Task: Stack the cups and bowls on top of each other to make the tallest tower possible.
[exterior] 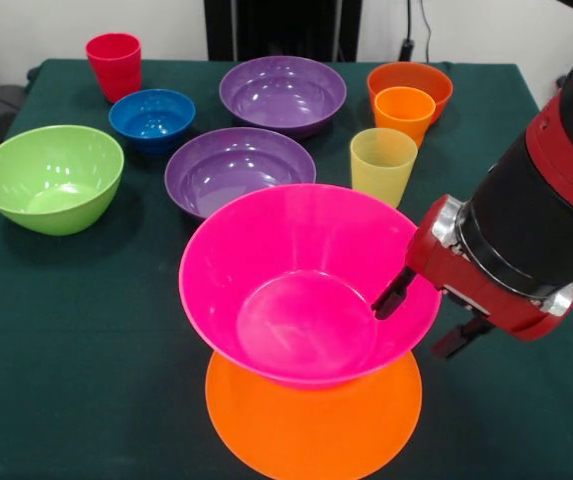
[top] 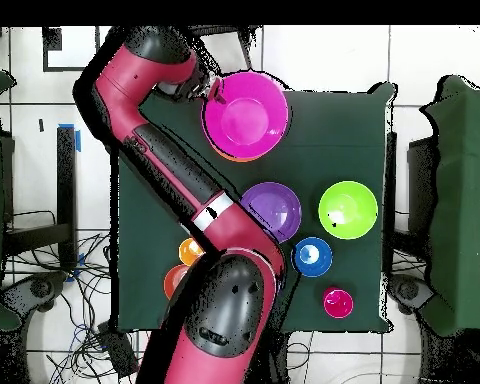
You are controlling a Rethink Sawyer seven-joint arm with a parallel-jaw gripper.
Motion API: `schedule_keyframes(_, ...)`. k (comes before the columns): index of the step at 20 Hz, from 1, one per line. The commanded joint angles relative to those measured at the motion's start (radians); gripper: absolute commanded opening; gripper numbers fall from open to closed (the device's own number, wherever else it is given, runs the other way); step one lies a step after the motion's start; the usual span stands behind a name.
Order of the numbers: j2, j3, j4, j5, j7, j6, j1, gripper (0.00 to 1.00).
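From the front, the pink bowl [exterior: 306, 285] is being straddled at its right rim by the tool [exterior: 416, 320], one finger inside and one outside, above the upturned orange bowl [exterior: 311, 420]. From overhead, the pink bowl [top: 246, 112] is being seen at the desk [top: 354, 140] edge.

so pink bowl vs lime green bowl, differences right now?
The pink bowl is wider with flared walls; the lime green bowl is smaller and rounder. Pink sits on the orange bowl; green stands alone on the table. The gripper straddles pink's rim; green is untouched. Both are upright and empty.
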Motion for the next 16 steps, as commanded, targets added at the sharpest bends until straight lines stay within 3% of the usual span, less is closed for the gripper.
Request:
schedule_keyframes(1, -0.056, -0.019, 0.045, 0.089, 0.017, 0.049, -0.012, 1.00)
schedule_keyframes(11, -0.086, -0.013, 0.077, 0.125, 0.039, 0.053, -0.025, 1.00)
schedule_keyframes(16, -0.173, 0.013, 0.278, 0.236, 0.175, 0.070, -0.100, 1.00)
